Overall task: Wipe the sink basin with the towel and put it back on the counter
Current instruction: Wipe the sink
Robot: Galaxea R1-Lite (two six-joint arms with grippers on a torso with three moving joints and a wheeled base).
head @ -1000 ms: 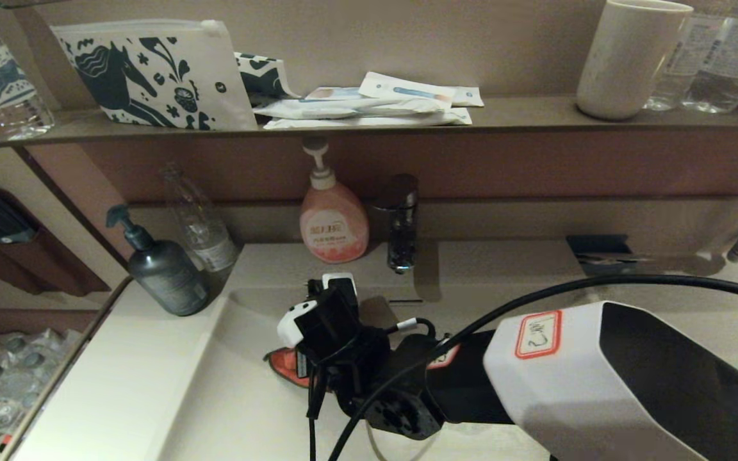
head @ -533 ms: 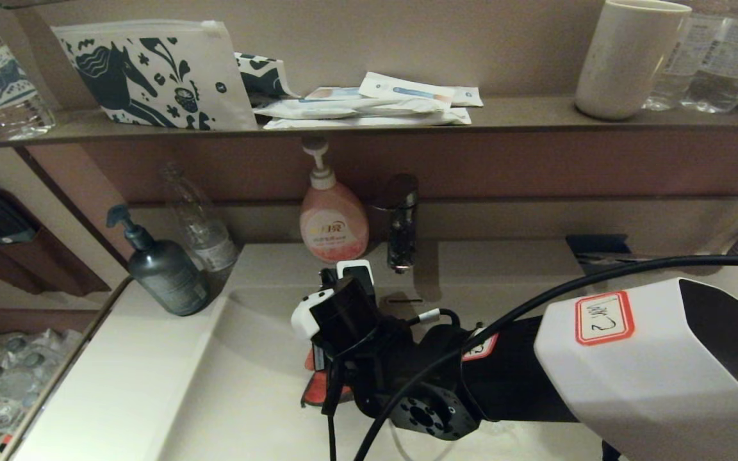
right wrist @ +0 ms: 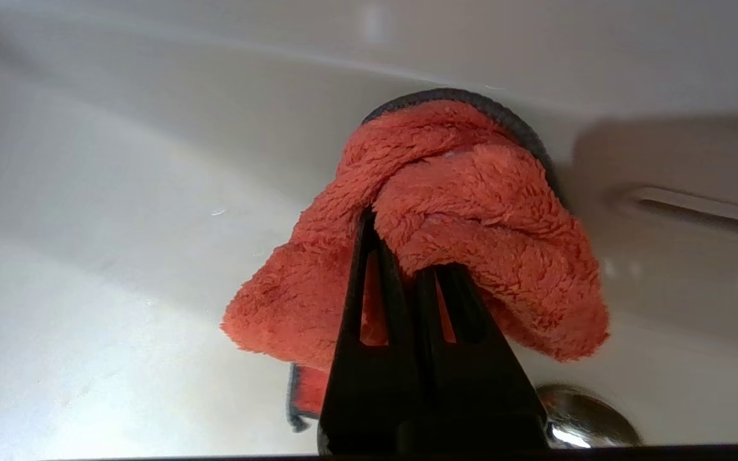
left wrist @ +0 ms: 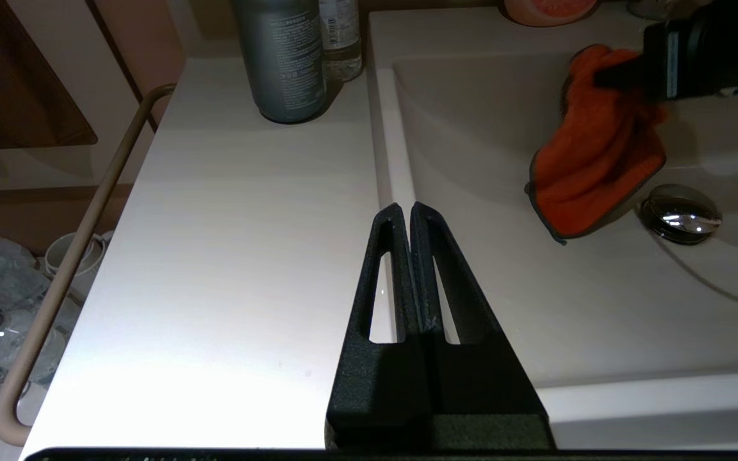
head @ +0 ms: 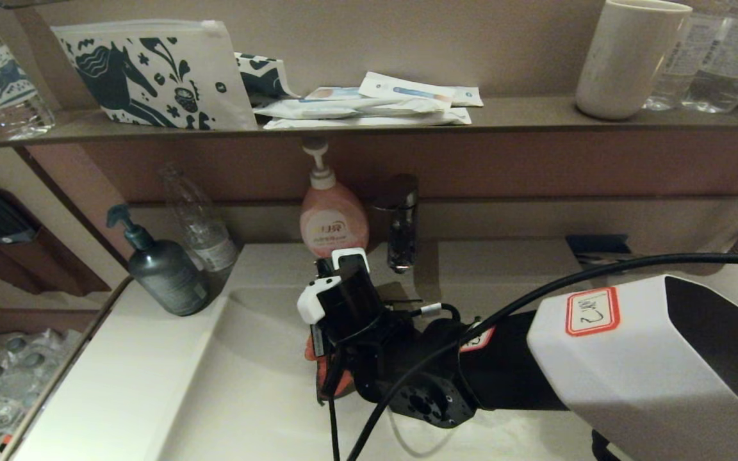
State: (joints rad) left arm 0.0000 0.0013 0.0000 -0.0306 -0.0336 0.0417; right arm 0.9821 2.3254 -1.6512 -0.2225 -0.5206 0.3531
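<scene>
Here, the parts as shown:
Counter point(head: 119, 384): a flat, glossy off-white top, of one piece with the basin rim, reaching left of the sink basin.
Sink basin point(head: 247, 397): a wide off-white bowl with a curved back wall; a chrome drain plug point(left wrist: 680, 213) sat in its floor.
Shelf point(head: 523, 115): a dark, narrow ledge above the sink basin, which carried a horse-printed pouch point(head: 151, 73), flat sachets point(head: 369, 102) and a pale cup point(head: 628, 57).
Bottles: a grey pump bottle point(head: 164, 269) stood on the counter left of the sink basin; a pink soap bottle point(head: 332, 221) stood beside the tap.
Right gripper point(right wrist: 407, 256): inside the sink basin, its jaws clamped on the towel point(right wrist: 459, 218).
Towel: bunched, orange-red, hanging beside the drain plug.
Left gripper point(left wrist: 405, 214): over the counter at the sink basin's left rim, jaws pressed together and holding nothing.
</scene>
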